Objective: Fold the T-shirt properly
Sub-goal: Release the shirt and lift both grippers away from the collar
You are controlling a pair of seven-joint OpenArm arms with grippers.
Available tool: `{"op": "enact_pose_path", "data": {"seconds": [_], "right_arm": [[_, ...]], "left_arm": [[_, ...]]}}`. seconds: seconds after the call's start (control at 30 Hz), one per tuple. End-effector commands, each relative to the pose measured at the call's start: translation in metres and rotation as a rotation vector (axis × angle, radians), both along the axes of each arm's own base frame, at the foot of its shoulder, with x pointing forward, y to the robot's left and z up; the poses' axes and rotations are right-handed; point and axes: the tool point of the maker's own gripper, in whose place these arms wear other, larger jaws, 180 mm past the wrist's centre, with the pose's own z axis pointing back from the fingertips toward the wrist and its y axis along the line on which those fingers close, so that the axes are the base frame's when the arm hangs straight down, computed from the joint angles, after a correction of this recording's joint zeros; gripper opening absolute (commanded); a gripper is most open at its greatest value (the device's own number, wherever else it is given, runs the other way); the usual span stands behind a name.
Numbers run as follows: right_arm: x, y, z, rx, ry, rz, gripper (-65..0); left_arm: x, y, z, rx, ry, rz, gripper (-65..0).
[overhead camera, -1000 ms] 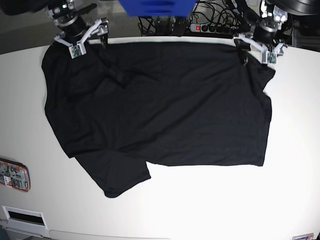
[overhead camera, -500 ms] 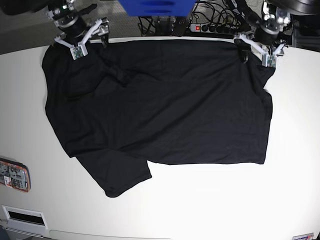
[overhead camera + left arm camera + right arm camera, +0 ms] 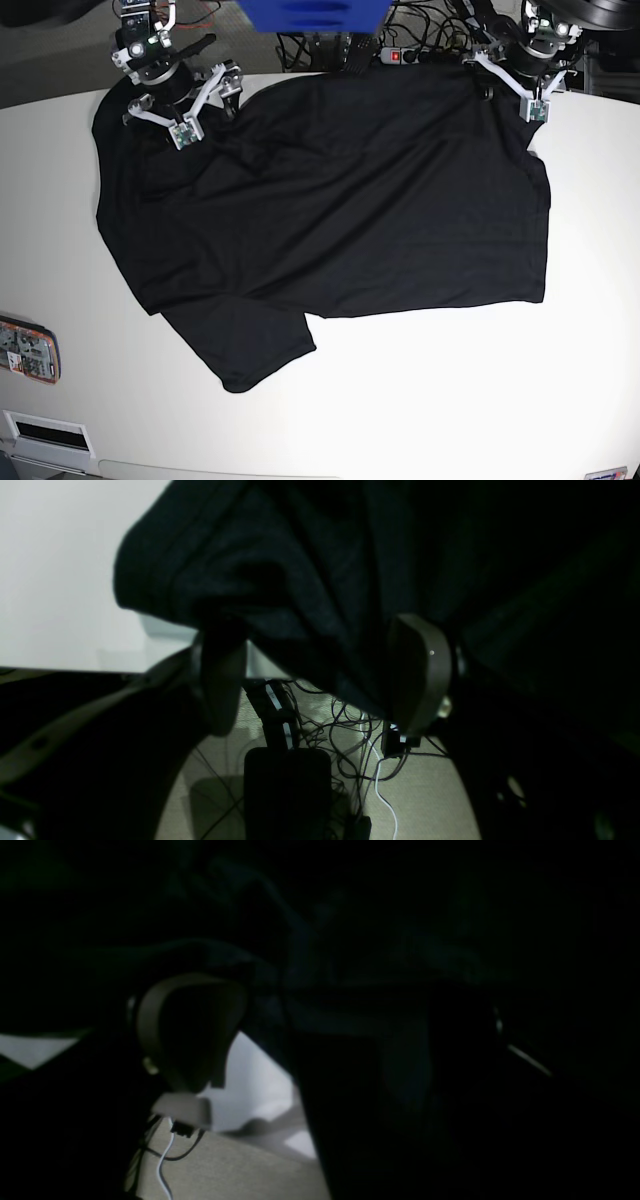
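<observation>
The black T-shirt (image 3: 330, 200) lies spread over most of the white table (image 3: 430, 400), one sleeve (image 3: 245, 345) pointing to the front left. Its far edge is raised off the table between the two arms. My left gripper (image 3: 512, 85) is at the shirt's far right corner, part open around a bunch of fabric; in the left wrist view (image 3: 320, 675) dark cloth (image 3: 310, 580) hangs between the fingers (image 3: 420, 675). My right gripper (image 3: 195, 105) is at the far left corner, wide open at the fabric. The right wrist view (image 3: 320, 1040) is nearly all dark cloth (image 3: 350, 915), one finger (image 3: 190, 1030) showing.
An orange-edged device (image 3: 28, 350) and a white box (image 3: 45, 432) sit at the table's front left. A blue object (image 3: 310, 15) and a power strip (image 3: 420, 55) with cables are behind the far edge. Floor cables (image 3: 360, 730) show under the left gripper.
Both grippers have lifted the shirt's far edge. The right gripper moved inward and toward the front with it. The whole shirt has shifted slightly to the right and toward the far side.
</observation>
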Motion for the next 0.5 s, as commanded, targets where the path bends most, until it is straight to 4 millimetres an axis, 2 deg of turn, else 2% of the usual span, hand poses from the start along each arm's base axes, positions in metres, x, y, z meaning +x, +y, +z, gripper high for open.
{"op": "enact_pose_path", "data": {"seconds": [0.0, 0.23, 0.47], "right_arm": [[-0.005, -0.003, -0.001, -0.026, 0.019, 0.011, -3.4], [-0.004, -0.006, 0.001, -0.032, 0.012, 0.005, -3.4], [-0.012, -0.038, 0.000, -0.108, 0.064, -0.055, -3.4]], "left_arm": [[-0.013, 0.008, -0.003, 0.025, 0.057, 0.006, -23.1], [-0.014, 0.016, 0.000, 0.038, 0.055, 0.021, -23.1], [-0.011, 0.008, 0.004, 0.025, 0.033, 0.036, -23.1]]}}
